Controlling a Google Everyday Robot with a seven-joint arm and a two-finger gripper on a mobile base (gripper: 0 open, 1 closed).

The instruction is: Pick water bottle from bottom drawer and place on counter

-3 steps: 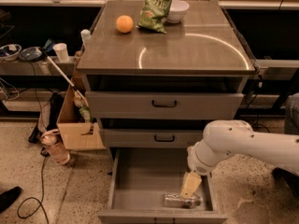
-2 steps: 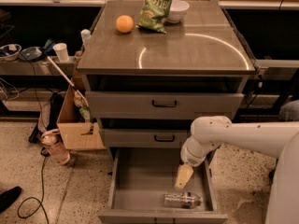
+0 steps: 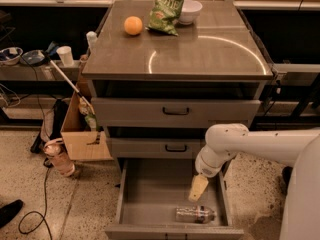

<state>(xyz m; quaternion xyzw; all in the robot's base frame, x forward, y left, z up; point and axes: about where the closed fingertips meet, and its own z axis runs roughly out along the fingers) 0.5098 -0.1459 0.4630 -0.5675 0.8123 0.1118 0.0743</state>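
The water bottle (image 3: 195,214) lies on its side in the open bottom drawer (image 3: 150,194), near the front right corner. My gripper (image 3: 198,188) hangs inside the drawer on the end of the white arm, just above and behind the bottle, not touching it. The counter (image 3: 200,54) is the brushed-steel top of the cabinet, with shiny arc marks.
On the counter stand an orange (image 3: 133,25), a green chip bag (image 3: 166,11) and a white bowl (image 3: 190,11). Two shut drawers with black handles (image 3: 176,111) sit above. A cardboard box (image 3: 82,129), a pinkish bottle (image 3: 60,159) and a cluttered shelf (image 3: 35,66) are at the left.
The arm has swung left and back over the drawer, and the gripper has come down lower. The bottle has stayed where it lay.
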